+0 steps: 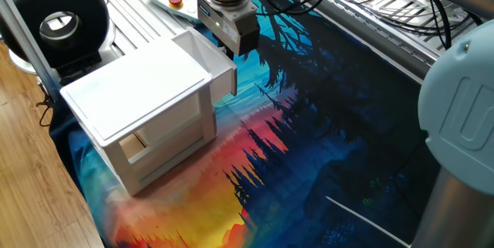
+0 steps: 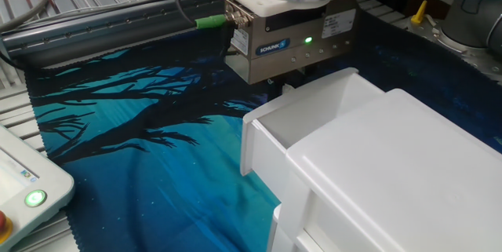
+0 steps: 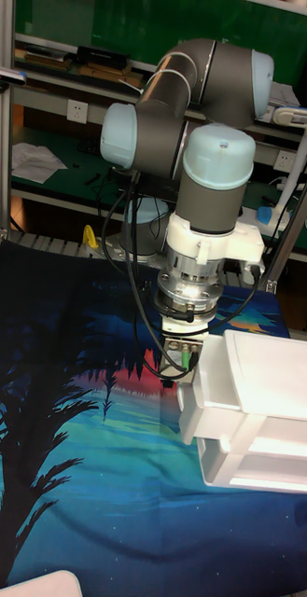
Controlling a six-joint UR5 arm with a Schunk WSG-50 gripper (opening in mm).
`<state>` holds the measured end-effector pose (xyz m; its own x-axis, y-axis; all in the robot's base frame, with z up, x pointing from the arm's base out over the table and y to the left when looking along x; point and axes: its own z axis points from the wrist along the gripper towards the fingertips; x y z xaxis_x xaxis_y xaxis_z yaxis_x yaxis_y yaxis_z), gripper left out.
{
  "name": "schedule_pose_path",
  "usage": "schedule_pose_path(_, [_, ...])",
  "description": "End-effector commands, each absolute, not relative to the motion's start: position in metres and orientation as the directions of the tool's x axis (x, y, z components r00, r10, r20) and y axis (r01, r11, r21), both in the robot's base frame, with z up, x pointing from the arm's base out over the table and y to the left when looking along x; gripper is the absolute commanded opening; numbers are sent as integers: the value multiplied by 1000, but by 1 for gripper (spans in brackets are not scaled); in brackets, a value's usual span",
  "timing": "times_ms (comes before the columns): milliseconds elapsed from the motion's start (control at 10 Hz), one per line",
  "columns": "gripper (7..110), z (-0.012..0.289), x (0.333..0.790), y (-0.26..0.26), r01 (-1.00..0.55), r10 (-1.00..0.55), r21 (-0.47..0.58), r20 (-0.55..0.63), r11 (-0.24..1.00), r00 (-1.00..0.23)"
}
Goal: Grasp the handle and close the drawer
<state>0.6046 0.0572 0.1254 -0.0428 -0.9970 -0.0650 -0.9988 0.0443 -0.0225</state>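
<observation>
The white drawer (image 1: 202, 53) sticks partly out of the small white cabinet (image 1: 139, 86), its inside bare. My gripper (image 1: 240, 52) hangs straight down against the drawer's front panel. In the other fixed view the silver gripper body sits just behind the drawer (image 2: 314, 111), and only a finger (image 2: 285, 88) peeks out at the panel's top edge. The handle is hidden behind the panel and the fingers, which stand close together at the spot where it sits. In the tall view the gripper (image 3: 183, 366) touches the drawer front (image 3: 195, 396).
A colourful printed mat (image 1: 309, 147) covers the table. A black round device (image 1: 58, 20) and a white pendant with a red button (image 1: 176, 1) lie behind the cabinet. Cables and aluminium rails (image 1: 370, 8) run along the far side. The arm's grey base (image 1: 459, 124) stands at right.
</observation>
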Motion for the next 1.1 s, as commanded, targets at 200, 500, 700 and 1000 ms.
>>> schedule_pose_path(200, [7,126,605,69,-998,-995,-27,-80,60,-57])
schedule_pose_path(500, [7,126,604,74,-998,-995,-30,-80,62,-59])
schedule_pose_path(700, [7,125,603,78,-998,-995,-31,-83,57,-54])
schedule_pose_path(1000, [7,124,601,86,-999,-995,-33,-96,36,-33])
